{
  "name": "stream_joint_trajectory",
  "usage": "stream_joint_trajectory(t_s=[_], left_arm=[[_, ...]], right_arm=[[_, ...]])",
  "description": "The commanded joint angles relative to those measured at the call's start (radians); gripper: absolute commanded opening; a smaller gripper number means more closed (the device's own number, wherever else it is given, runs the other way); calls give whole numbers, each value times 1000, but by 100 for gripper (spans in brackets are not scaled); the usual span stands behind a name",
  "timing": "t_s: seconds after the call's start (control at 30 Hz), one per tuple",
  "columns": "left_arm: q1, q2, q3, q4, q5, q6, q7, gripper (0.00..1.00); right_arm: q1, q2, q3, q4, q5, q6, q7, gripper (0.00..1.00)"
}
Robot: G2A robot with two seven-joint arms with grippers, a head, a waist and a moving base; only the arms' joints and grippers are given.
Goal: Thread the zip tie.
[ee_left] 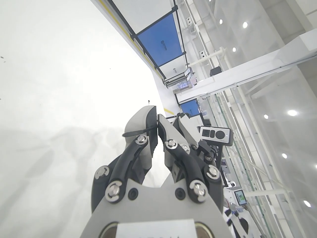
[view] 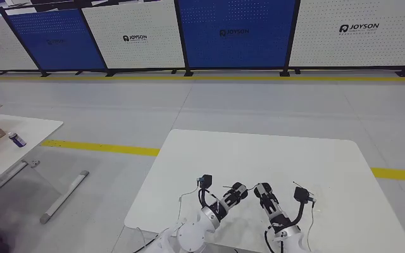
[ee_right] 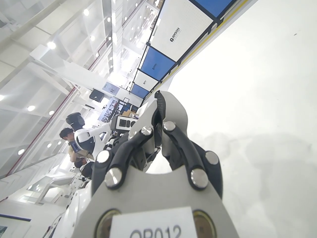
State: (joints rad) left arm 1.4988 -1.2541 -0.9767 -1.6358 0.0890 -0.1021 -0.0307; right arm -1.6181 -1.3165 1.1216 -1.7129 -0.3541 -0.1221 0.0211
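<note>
Black, thin zip tie (ee_left: 137,132) is clamped by closed left gripper (ee_left: 157,116) and closed right gripper (ee_right: 158,101).

Black zip tie (ee_left: 140,132) in left claw (ee_left: 157,122)

Three cameras on one white bench (view: 266,158), from overhead and from both wrists.
The top camera looks down and forward from above the arms, taking in the bench, the floor (view: 126,107) and a row of blue and white panels (view: 234,31) well beyond. The wrist cameras sit close behind the left fingers (ee_left: 141,120) and the right fingers (ee_right: 175,110), tilted, facing along the bench toward those same panels.
</note>
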Motion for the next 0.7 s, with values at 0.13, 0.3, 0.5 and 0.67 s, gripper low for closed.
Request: stream_joint_trajectory(t_s=[0.13, 0.3, 0.5, 0.67], left_arm=[[2, 1, -4, -1, 7, 4, 4, 36], [7, 0, -6, -7, 13, 9, 19, 53], [11, 1, -23, -4, 4, 8, 37, 39], [19, 3, -33, -9, 10, 3, 44, 23]], right_arm=[[-3, 0, 3, -5, -4, 3, -3, 0], [-4, -1, 8, -1, 1, 8, -11, 0], [-5, -2, 14, 6, 4, 11, -15, 0], [-8, -2, 17, 2, 3, 9, -16, 0]])
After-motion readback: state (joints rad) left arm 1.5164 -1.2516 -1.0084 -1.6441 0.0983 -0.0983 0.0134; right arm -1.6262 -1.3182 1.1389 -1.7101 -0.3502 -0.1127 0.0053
